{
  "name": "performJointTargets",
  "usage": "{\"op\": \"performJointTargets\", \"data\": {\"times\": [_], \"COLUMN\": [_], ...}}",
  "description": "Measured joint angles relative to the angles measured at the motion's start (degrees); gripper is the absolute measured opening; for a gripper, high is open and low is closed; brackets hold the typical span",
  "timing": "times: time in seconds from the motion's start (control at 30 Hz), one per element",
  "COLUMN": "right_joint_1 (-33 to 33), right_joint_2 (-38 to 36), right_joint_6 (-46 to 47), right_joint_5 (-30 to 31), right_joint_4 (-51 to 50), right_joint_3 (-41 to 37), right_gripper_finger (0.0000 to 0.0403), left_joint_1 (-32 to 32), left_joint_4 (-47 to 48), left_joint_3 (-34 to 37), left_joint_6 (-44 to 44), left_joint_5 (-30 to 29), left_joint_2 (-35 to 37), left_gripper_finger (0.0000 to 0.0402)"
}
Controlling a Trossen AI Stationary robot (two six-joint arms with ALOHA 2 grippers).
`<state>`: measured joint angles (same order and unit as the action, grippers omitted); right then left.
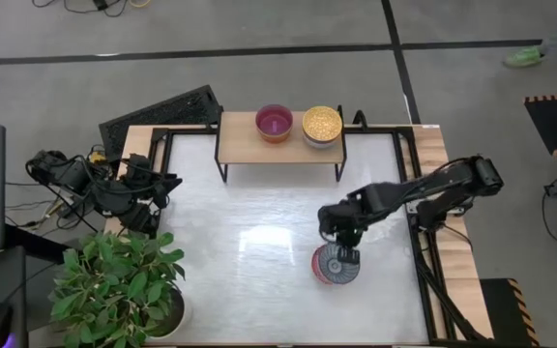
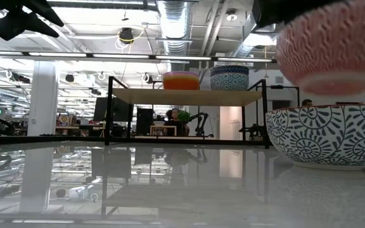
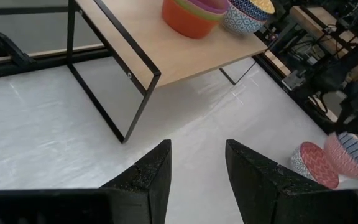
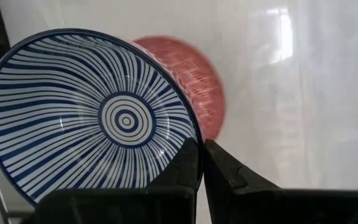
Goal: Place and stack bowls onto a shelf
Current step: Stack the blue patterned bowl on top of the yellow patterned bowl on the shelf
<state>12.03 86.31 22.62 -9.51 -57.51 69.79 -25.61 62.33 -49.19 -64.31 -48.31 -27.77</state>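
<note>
Right tool point(image 4: 201, 163) pinches rim of blue-lined bowl point(image 4: 92, 115), lifted above red bowl point(image 1: 337, 265) on desk. Rigid, glazed, likely slippery, breakable; rim grip fits. Left tool point(image 3: 197, 165) spread, idle.

No readable text, label, brand, number or sign anywhere. Only patterns, no lettering, on the bowls on the shelf point(image 1: 278, 145) and on the near bowls by the right gripper point(image 1: 341, 253). Small bright spots far off in the room behind the table, too small and blurred to make out as words. Black-and-yellow striped marking point(image 1: 556, 97) on the floor at the far right, without any writing.
</note>
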Motion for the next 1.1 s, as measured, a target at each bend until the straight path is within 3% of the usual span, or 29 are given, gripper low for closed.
{"op": "performJointTargets", "data": {"times": [0.2,0.6,1.1], "right_joint_1": [-6.53,-25.25,-47.18], "right_joint_2": [-4.69,-8.02,-2.23], "right_joint_6": [5.53,15.12,4.31], "right_joint_5": [1.0,3.49,3.56], "right_joint_4": [-6.17,-7.13,-8.67], "right_joint_3": [4.16,20.2,30.43], "right_gripper_finger": [0.0031,0.0031,0.0031], "left_joint_1": [-0.02,-0.02,0.0], "left_joint_4": [0.12,0.15,0.15], "left_joint_3": [0.0,0.0,0.0], "left_joint_6": [0.0,-0.09,-0.44], "left_joint_5": [-0.01,-0.04,-0.04], "left_joint_2": [0.0,0.0,0.0], "left_gripper_finger": [0.0135,0.0135,0.0135]}}
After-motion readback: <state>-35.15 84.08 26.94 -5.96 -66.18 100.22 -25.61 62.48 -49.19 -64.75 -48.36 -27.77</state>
